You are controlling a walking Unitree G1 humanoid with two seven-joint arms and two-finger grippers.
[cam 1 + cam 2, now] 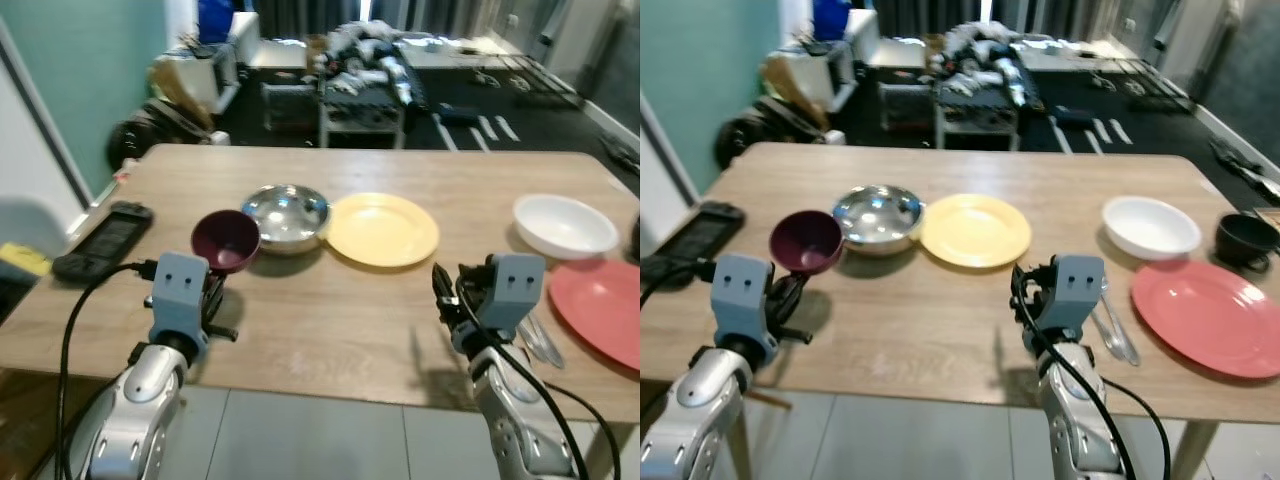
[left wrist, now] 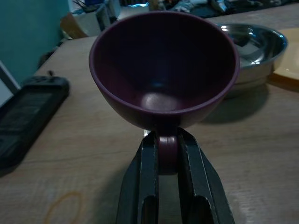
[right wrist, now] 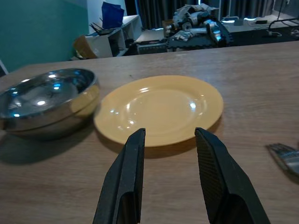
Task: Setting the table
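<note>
One purple cup [image 2: 163, 74] was held above the table [image 1: 330, 320], its handle clamped by the left gripper [image 2: 167, 154], beside a steel bowl [image 1: 286, 215]. Right gripper [image 3: 169, 154] was held apart-fingered before a yellow plate [image 3: 159, 108].

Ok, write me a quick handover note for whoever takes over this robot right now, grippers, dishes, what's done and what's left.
Left gripper: shut on the maroon cup, held by its handle just above the table, beside the steel bowl.
Right gripper: open, empty, pointed at the yellow plate.
Also on the table: white bowl, red plate, cutlery left of the red plate, black cup at the far right.
Done: maroon cup gripped.
Left: place it; the dishes are not yet arranged into settings.
</note>
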